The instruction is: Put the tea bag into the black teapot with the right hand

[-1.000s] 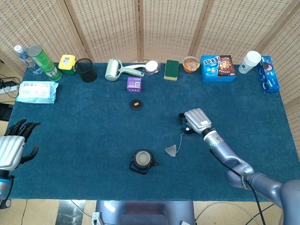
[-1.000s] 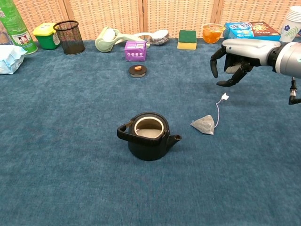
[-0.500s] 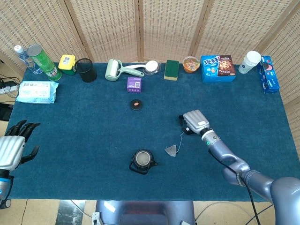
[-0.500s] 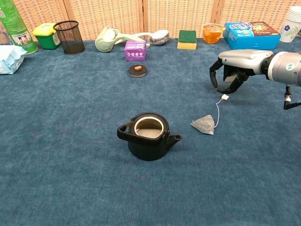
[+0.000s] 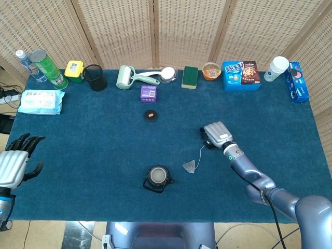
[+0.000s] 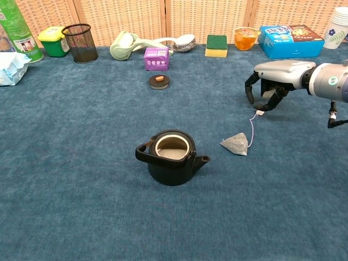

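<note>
Lying on the dark blue cloth-covered table: a small grey pyramid tea bag, flat on one side, with a thin white string curving up to a tiny white paper tag. Sitting just right of the squat black teapot, lid off, pale rim open, spout pointing toward the bag. Poised right over the tag: silver right hand, dark fingers curled downward around the tag; cannot tell whether pinching it or only touching. Low at the left edge of the head view: silver left hand, fingers spread, holding nothing. Behind the teapot: a round black lid with an orange knob and a small purple box, well apart from the bag. Along the far edge: black mesh cup, green sponge, blue snack box.
</note>
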Controlling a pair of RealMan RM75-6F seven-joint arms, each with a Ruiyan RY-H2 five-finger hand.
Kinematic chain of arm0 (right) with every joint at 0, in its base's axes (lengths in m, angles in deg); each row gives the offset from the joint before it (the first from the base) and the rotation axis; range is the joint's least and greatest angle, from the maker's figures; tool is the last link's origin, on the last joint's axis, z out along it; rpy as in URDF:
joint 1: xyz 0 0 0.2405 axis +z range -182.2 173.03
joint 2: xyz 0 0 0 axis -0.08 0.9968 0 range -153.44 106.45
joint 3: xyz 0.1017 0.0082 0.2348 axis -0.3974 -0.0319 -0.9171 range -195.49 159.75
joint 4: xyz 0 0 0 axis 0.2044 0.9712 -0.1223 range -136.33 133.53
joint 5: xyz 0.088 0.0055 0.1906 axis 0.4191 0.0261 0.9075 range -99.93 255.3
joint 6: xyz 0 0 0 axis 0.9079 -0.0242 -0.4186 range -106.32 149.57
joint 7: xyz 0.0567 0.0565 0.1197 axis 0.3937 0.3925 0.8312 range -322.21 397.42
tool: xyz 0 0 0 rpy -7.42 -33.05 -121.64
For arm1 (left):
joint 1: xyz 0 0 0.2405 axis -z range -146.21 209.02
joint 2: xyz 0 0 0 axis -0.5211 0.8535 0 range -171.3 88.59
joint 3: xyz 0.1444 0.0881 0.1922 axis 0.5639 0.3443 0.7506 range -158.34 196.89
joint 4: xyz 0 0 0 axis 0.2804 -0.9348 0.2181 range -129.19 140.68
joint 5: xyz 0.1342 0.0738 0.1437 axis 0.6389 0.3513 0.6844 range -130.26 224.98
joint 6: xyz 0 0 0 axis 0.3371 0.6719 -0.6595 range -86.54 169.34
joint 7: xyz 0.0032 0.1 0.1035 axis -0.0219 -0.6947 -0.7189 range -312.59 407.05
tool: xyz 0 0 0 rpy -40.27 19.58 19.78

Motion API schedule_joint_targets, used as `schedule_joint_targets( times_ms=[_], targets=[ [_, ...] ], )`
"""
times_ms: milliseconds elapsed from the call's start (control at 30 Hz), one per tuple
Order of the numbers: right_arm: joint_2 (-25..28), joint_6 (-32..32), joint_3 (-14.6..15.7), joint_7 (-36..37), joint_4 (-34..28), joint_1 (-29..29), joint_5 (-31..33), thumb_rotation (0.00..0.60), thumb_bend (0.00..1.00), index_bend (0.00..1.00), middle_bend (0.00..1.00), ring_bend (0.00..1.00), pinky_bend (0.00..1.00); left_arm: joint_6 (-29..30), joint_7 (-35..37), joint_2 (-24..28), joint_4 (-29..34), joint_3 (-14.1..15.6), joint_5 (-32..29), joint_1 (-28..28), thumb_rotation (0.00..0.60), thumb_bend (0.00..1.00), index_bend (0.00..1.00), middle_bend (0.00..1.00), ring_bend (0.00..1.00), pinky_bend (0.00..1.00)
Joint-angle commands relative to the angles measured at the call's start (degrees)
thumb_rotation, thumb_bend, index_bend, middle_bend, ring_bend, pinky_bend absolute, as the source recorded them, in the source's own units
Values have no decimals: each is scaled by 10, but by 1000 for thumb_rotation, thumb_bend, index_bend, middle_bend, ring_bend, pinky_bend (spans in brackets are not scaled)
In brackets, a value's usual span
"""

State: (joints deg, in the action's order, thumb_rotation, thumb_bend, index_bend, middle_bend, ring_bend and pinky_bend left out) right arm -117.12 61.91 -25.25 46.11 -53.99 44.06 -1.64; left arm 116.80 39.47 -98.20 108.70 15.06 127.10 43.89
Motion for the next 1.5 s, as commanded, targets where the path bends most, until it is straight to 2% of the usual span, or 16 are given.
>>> schedule_joint_targets(
  times_ms=[33,867,1500],
  targets=[
    [0,0,1,-2,1,-1,1,600,451,500,1000,1000,1000,-1,1,-1,-2,0,0,1,600,450,157,193,84,144],
    [-4,-10,4,-22,6,-6,22,600,454,502,1000,1000,1000,3,7,-4,-7,4,5,1,600,450,157,193,84,144],
    [-12,-5,-1,-30,11,-10,32,600,455,560,1000,1000,1000,5,8,-4,-8,6,4,1,600,451,157,192,85,144]
  ],
)
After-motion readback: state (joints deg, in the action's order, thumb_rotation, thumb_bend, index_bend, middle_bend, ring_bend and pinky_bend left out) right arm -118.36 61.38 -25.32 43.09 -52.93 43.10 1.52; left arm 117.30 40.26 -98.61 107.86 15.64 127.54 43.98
